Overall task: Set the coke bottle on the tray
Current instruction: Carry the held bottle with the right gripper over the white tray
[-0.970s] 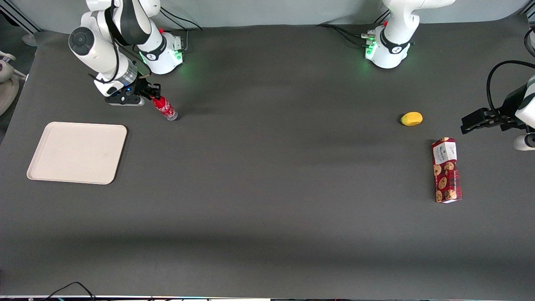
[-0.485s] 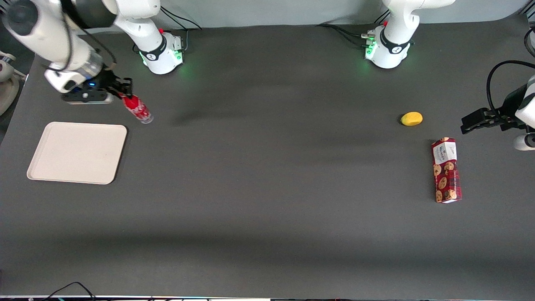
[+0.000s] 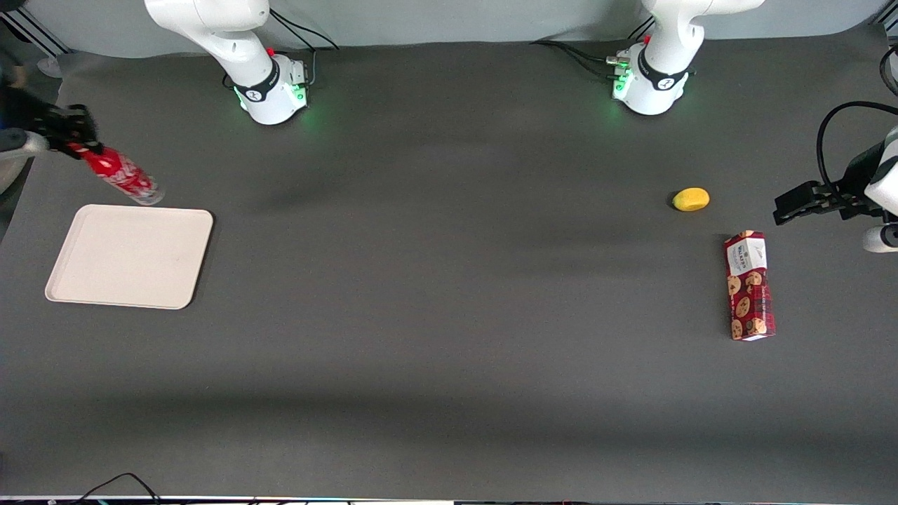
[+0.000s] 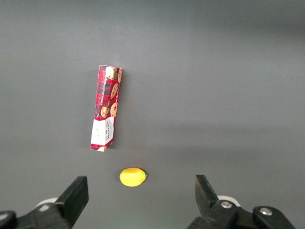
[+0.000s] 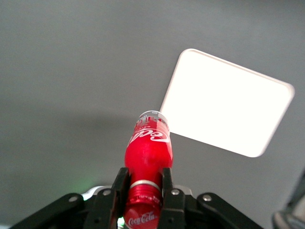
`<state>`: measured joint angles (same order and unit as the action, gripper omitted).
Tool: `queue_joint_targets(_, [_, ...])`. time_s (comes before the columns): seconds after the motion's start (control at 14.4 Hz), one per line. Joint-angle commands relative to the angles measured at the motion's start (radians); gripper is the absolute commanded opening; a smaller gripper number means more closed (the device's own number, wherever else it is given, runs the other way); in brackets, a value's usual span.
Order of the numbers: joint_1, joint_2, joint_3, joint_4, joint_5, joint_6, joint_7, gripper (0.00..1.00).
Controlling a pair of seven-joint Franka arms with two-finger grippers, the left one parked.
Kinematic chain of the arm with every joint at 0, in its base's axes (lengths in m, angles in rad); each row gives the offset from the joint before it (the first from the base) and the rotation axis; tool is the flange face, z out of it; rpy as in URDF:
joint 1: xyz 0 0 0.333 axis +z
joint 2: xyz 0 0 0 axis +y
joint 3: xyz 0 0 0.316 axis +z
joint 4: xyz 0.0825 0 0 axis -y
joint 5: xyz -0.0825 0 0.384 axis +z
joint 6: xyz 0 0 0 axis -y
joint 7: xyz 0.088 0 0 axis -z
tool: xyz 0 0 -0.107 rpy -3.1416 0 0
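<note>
The coke bottle [image 3: 118, 174] hung in the air, tilted, held by its neck just below the red cap, its clear base pointing down toward the tray [image 3: 130, 255]. In the front view the base showed just above the tray's edge that lies farther from that camera, with no contact between the two. The gripper [image 3: 72, 139] was clamped on the bottle's neck; the wrist view showed both black fingers [image 5: 166, 183] pressed against it, one on each side. In the front view the gripper sat at the very border, toward the working arm's end of the surface [image 3: 449, 294], and most of the arm was cut off, so only the dark fingers and a bit of the body showed. The tray lay flat on the surface with nothing on it. Toward the parked arm's end lay a red cookie box [image 3: 749, 285] on its side and, just beside it and farther from the front camera, a small yellow fruit-like object [image 3: 691, 199] whose kind could not be made out.
</note>
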<state>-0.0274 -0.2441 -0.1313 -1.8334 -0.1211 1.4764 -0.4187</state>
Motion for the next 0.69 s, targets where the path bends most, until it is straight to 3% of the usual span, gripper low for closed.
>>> queue_joint_targets(0.0, [0.003,0.081,-0.112,0.062,-0.109,-0.01,-0.185,0.0])
queue_joint_targets(0.21, [-0.009,0.184,-0.249,0.051,-0.138,0.169,-0.418,0.0])
queue_joint_targets(0.35, [-0.019,0.261,-0.329,0.03,-0.123,0.324,-0.541,0.0])
queue_joint_targets(0.62, [-0.107,0.428,-0.355,-0.026,0.007,0.568,-0.718,0.0])
